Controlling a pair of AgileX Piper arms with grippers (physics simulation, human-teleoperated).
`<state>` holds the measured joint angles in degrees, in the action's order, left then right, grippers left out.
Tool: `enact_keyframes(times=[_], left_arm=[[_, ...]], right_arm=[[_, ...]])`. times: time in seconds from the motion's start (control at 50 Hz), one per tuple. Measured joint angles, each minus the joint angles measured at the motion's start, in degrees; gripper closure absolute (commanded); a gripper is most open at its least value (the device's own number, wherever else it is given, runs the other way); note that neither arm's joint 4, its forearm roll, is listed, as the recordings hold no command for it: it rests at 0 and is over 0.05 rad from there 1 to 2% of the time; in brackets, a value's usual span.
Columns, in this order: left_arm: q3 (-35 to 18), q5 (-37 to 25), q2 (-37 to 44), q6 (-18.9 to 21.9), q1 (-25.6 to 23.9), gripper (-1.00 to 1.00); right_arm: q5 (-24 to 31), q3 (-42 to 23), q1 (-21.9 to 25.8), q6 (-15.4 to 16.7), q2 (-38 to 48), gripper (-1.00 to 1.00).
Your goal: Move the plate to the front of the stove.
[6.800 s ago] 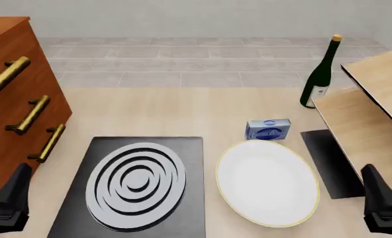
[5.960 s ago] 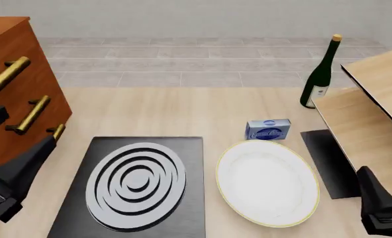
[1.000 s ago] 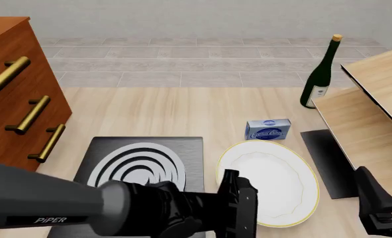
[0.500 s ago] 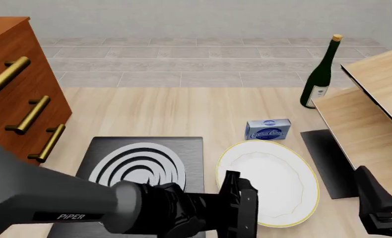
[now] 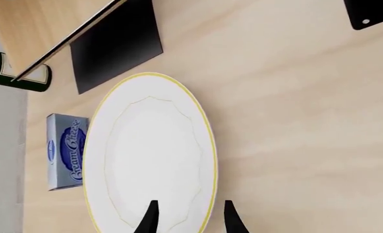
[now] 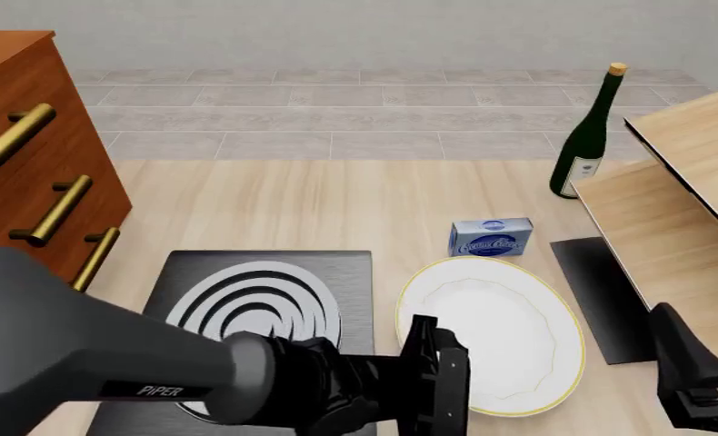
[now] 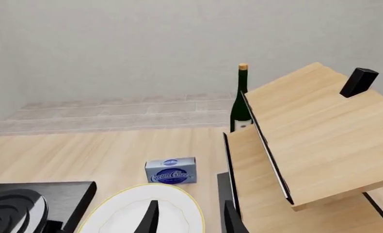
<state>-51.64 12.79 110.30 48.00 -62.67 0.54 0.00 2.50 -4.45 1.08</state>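
The white plate point(image 6: 499, 327) with a thin gold rim lies on the table just right of the stove point(image 6: 262, 289), a black slab with grey rings. My left arm crosses over the stove's near part and hides it. My left gripper point(image 6: 437, 352) is at the plate's near-left edge. In the left wrist view the plate point(image 5: 149, 155) fills the middle and the left gripper point(image 5: 190, 219) is open, with the gold rim between its fingers. My right gripper point(image 6: 696, 374) hangs open at the table's near right corner, apart from the plate point(image 7: 139, 212).
A cream cheese box point(image 6: 492, 236) sits just behind the plate. A plain black mat point(image 6: 602, 291) lies to its right, partly under a two-level wooden shelf point(image 6: 681, 204). A green bottle point(image 6: 587, 136) stands at the back right. A wooden drawer cabinet point(image 6: 32, 163) is on the left.
The left arm swung in from the left, over the stove, to the plate's near-left edge. In the last second it only shifted slightly. The plate and the right gripper stayed put.
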Motion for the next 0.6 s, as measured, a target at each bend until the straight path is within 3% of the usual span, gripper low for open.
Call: enact_keyframes(times=[0.58, 0.6], left_arm=[[-0.5, 1.6, 2.2, -0.6, 0.1, -1.0], [-0.5, 1.7, 2.2, -0.5, 0.1, 1.0]], right_arm=[[0.1, 0.0, -0.1, -0.2, -0.1, -1.0], [0.1, 0.0, -0.1, -0.2, -0.1, -1.0]])
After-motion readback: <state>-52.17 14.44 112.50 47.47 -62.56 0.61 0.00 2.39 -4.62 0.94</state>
